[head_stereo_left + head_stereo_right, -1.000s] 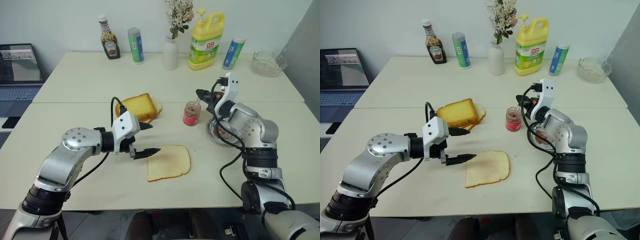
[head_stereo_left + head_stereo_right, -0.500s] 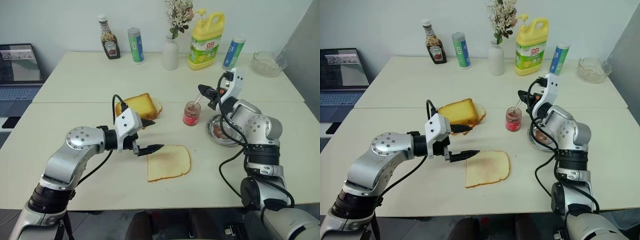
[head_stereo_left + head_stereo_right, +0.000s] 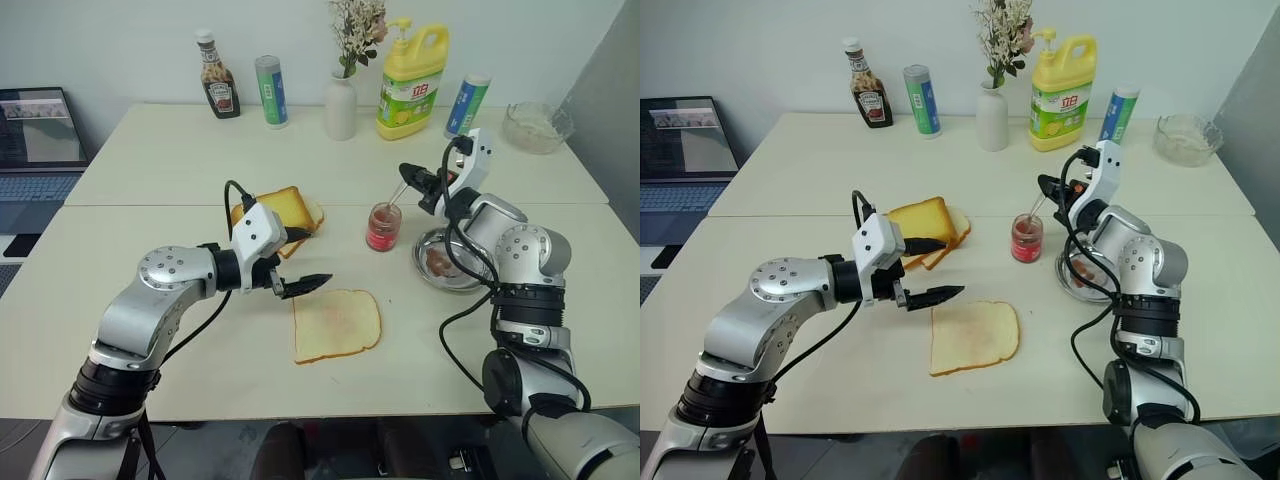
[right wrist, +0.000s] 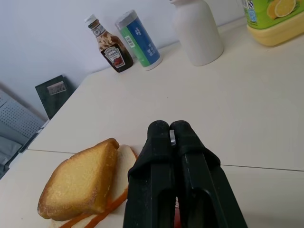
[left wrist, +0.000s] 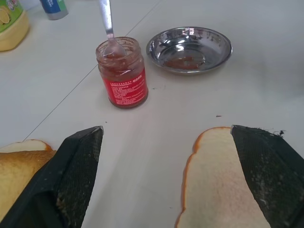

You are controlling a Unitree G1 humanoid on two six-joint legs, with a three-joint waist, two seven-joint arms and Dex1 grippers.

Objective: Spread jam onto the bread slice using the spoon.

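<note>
Gripping the slim silver spoon (image 3: pixel 398 196) in my clamped right gripper (image 3: pixel 410 178), its bowl dipping in the small red jam jar (image 3: pixel 382 227), I am eyeing the pale bread slice (image 3: pixel 337 325) lying nearer me, beside my open left gripper (image 3: pixel 299 260).

Office-like room: laptop (image 3: pixel 38 150), plain tables (image 3: pixel 170 150)

My head pair looks forward and down over the whole table (image 3: pixel 150 160), both eyes sharing one scene. My left wrist camera sits low and close, facing the jar (image 5: pixel 121 72), dish (image 5: pixel 189 49) and bread slice (image 5: pixel 223 185). My right wrist camera looks along its fingers toward the toast (image 4: pixel 80 183) and ketchup (image 4: pixel 105 44); it probably hangs to the right of the jar
</note>
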